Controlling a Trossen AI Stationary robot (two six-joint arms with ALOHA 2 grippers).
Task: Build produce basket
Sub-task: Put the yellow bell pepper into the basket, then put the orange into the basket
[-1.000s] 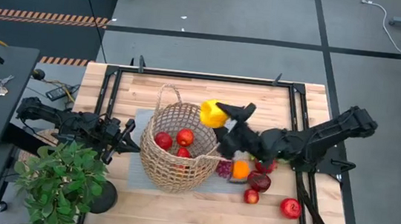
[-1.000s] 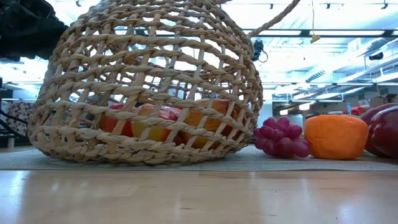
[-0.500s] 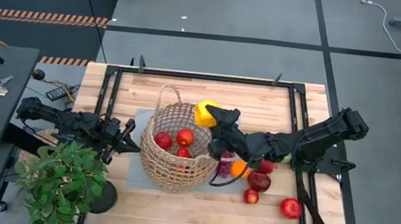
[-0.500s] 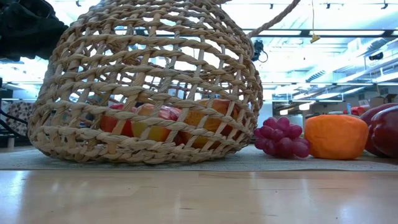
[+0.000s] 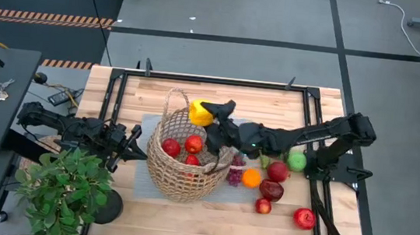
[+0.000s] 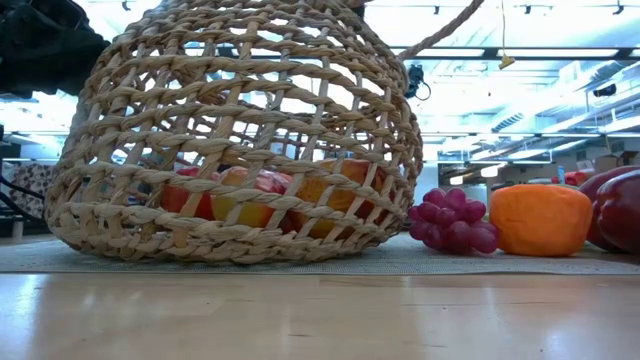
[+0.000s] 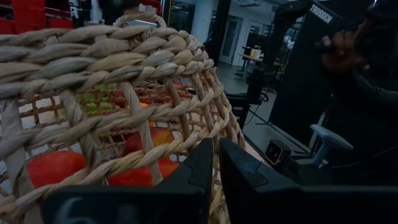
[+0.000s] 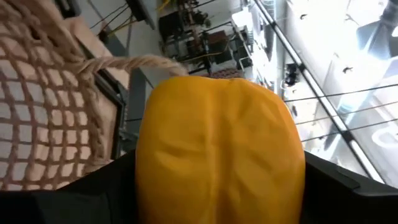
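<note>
Yellow, ridged bell pepper [image 5: 199, 114] pinched in right tool [image 5: 209, 115] above woven wicker basket [image 5: 185, 179].

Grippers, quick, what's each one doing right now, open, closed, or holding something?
Left gripper: shut, empty, pressed against the basket wall.
Right gripper: shut on the yellow fruit, above the basket's rim.

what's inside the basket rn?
Basket holds three red apples seen from above. The yellow fruit in the right pincer hangs over its rim, not in. Lower layers hidden by weave.
</note>
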